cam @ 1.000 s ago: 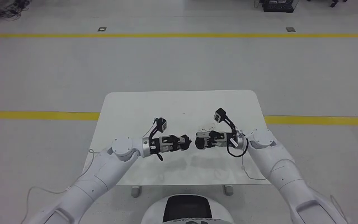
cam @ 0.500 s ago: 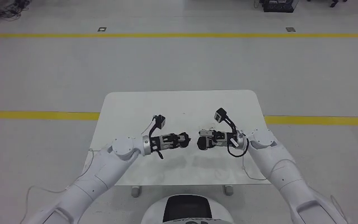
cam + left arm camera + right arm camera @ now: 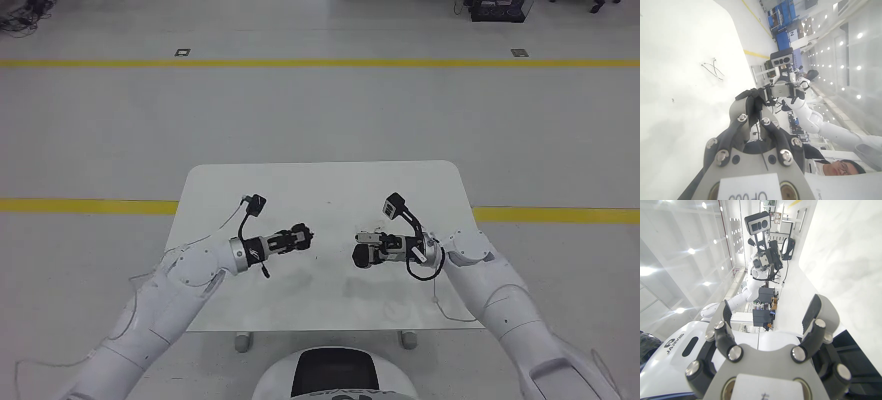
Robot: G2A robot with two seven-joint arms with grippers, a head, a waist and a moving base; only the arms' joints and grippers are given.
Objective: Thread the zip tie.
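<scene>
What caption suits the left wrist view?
Left gripper shut on a thin black zip tie above the white table, loose ties beyond.

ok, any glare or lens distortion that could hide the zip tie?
Left wrist view: table blown out near white, yet the zip tie pinched in the left gripper and the loose ties are visible. Right wrist view: ceiling lights flare, straight lines bow. Top view: even light, no glare.
</scene>
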